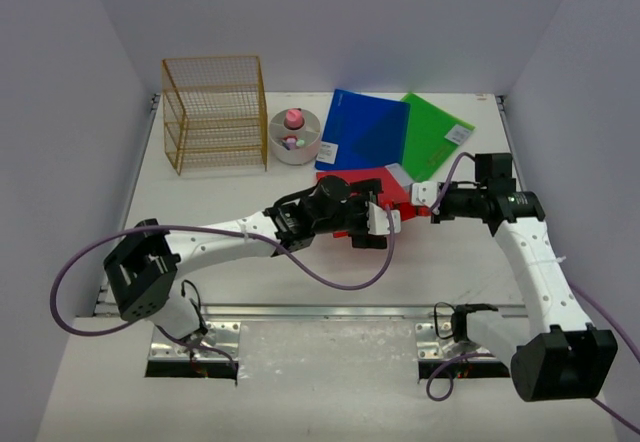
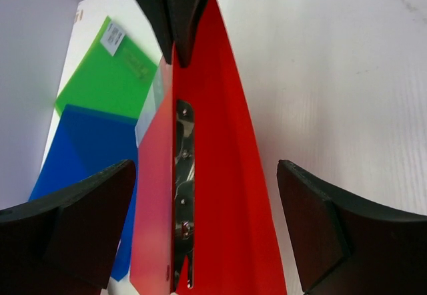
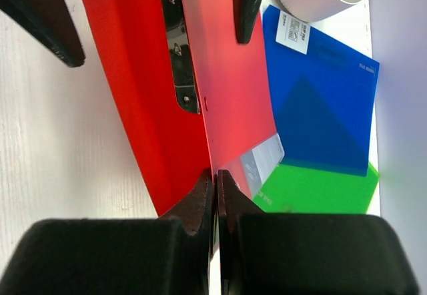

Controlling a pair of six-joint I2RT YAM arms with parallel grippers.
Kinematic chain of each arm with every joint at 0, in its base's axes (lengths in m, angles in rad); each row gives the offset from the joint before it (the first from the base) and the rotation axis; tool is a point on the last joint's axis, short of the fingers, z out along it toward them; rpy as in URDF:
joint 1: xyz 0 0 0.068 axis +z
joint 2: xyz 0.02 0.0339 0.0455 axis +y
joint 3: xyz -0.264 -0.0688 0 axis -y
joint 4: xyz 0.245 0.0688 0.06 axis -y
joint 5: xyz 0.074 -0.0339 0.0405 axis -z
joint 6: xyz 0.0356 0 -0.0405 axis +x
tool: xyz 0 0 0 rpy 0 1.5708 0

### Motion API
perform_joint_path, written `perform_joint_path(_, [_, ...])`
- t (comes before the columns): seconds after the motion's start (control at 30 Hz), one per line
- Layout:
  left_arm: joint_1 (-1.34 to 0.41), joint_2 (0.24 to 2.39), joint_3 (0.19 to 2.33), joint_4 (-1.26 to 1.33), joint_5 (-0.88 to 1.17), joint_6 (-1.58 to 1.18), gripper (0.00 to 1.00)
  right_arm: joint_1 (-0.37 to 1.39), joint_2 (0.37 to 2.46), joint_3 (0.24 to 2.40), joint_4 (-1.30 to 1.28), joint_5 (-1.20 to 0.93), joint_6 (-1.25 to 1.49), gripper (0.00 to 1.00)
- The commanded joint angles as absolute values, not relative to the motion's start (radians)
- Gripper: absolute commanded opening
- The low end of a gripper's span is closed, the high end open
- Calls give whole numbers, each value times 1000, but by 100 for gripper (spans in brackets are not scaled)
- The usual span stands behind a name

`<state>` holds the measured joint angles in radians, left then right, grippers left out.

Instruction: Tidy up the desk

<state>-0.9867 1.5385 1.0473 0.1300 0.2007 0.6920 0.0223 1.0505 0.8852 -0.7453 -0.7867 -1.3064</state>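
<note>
Desk point(image 1: 200, 202) fills the top view, white and flat between pale walls. At its far left corner you see the gold wire rack point(image 1: 215, 112), with a round white holder point(image 1: 294, 137) just beside it. The blue folder point(image 1: 368, 130) and the green folder point(image 1: 435, 132) lie along the far edge. The red folder point(image 1: 345, 177) is held up over the middle of the desk, with the left gripper point(image 1: 378, 224) above it and the right gripper point(image 1: 420, 197) at its right side.

From the left wrist you see this claw standing wide, one finger on each side of the red folder. A metal clip point(image 2: 183, 175) runs along the fold.

From the right wrist you see the other claw closed tight on the edge of the raised red cover.
</note>
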Motion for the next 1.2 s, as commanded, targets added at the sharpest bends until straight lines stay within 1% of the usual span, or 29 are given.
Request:
perform_joint_path(0.0, [-980, 1509, 1094, 108, 351, 689, 86, 35, 1034, 911, -810, -847, -1262, 0])
perform_joint_path(0.1, [-986, 1491, 1092, 80, 380, 680, 85, 35, 1041, 923, -800, -842, -1238, 0])
perform_joint_path(0.27, [-992, 1534, 1090, 56, 257, 720, 83, 34, 1054, 974, -830, -873, -1195, 0])
perform_joint_path(0.37, [-993, 1559, 1093, 45, 165, 741, 77, 35, 1051, 996, -854, -877, -1185, 0])
perform_joint_path(0.43, [-993, 1567, 1091, 57, 112, 753, 71, 34, 1048, 1013, -889, -890, -1190, 0])
perform_joint_path(0.53, [-992, 1578, 1090, 101, 36, 761, 55, 34, 1032, 1024, -939, -928, -1208, 0])
perform_joint_path(0.63, [-991, 1577, 1091, 121, 6, 767, 33, 37, 1007, 1031, -972, -968, -1198, 0])
perform_joint_path(0.7, [-991, 1568, 1094, 114, 12, 766, 16, 35, 995, 1038, -997, -985, -1189, 0])
perform_joint_path(0.77, [-991, 1557, 1095, 110, 21, 756, 3, 35, 967, 1048, -1021, -1017, -1180, 2])
perform_joint_path(0.8, [-991, 1547, 1095, 110, 28, 747, 0, 35, 953, 1054, -1030, -1029, -1170, 6])
perform_joint_path(0.83, [-991, 1535, 1095, 110, 37, 739, 0, 35, 939, 1059, -1033, -1039, -1157, 12])
perform_joint_path(0.9, [-989, 1506, 1088, 114, 55, 724, 0, 35, 898, 1054, -1021, -1045, -1119, 35])
perform_joint_path(0.97, [-989, 1479, 1078, 113, 62, 717, 0, 35, 875, 1048, -983, -1043, -1082, 44])
perform_joint_path(1.0, [-989, 1460, 1063, 110, 66, 719, 0, 35, 843, 1037, -931, -1028, -1017, 52])
perform_joint_path(1.03, [-989, 1434, 1046, 105, 67, 728, 0, 36, 818, 1028, -874, -1002, -928, 57])
perform_joint_path(1.1, [-989, 1387, 1015, 94, 66, 754, 0, 35, 785, 1013, -773, -949, -792, 59])
perform_joint_path(1.13, [-989, 1357, 985, 94, 65, 779, 0, 34, 767, 1003, -706, -905, -637, 60])
perform_joint_path(1.17, [-989, 1334, 954, 96, 64, 802, 0, 35, 757, 1002, -664, -869, -623, 60])
